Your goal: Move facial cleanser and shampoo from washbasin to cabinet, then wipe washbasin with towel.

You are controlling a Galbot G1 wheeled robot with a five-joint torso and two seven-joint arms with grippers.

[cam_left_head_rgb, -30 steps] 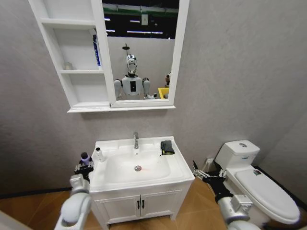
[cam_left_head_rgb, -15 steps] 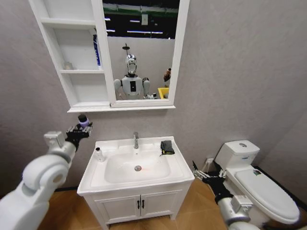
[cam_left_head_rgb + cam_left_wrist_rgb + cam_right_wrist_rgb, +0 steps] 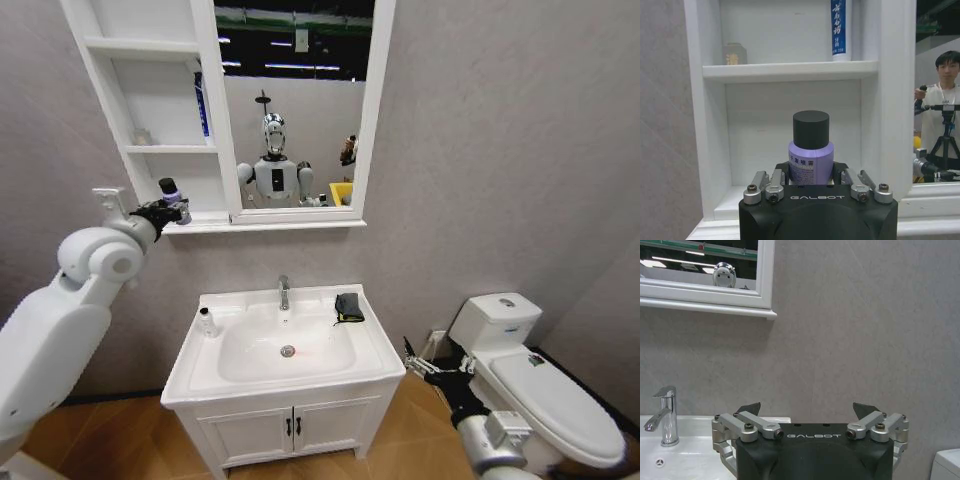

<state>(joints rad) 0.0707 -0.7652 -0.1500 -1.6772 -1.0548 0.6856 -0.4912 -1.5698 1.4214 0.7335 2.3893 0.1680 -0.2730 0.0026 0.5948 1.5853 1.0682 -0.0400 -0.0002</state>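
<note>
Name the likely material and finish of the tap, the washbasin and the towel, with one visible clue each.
Tap: polished chrome-look metal, mirror-bright. Washbasin: glossy white ceramic, probably; smooth moulded bowl. Towel: soft dark cloth, matt, folded, yellowish edge.

The left tool (image 3: pixel 811 181) hides the bottom of the purple bottle (image 3: pixel 810 156), and its fingers are visible on either side of the bottle. The words on the bottle's label are too small to read. The top of the blue tube (image 3: pixel 838 27) is cut off by the edge. The little white bottle (image 3: pixel 206 322) on the washbasin (image 3: pixel 376 352) is too small to tell apart.
</note>
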